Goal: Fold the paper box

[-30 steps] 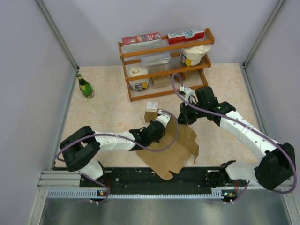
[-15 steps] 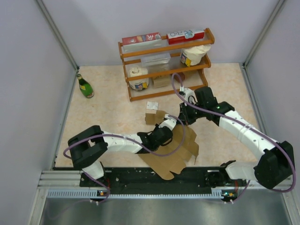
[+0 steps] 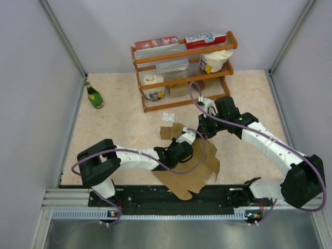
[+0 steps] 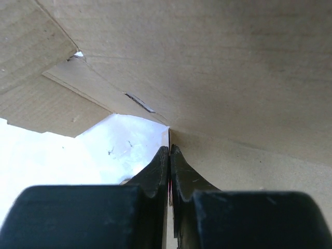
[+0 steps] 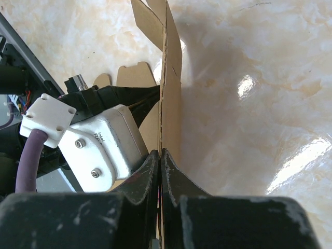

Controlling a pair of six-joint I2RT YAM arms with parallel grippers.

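While the flat, die-cut paper box (image 3: pixel 192 174) lies partly lifted on the marbled table (image 3: pixel 116 122), just ahead of the front rail and between both arms, a thin edge of it is pinched by the left gripper (image 4: pixel 169 151), whose jaws are pressed together. An upright flap edge is likewise clamped in the right gripper (image 5: pixel 160 155), its jaws closed on the cardboard.

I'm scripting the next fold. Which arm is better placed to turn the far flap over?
Probably the right: the right gripper pinches the paper box at its far flap, while the left gripper clamps it nearer the middle, anchoring it.
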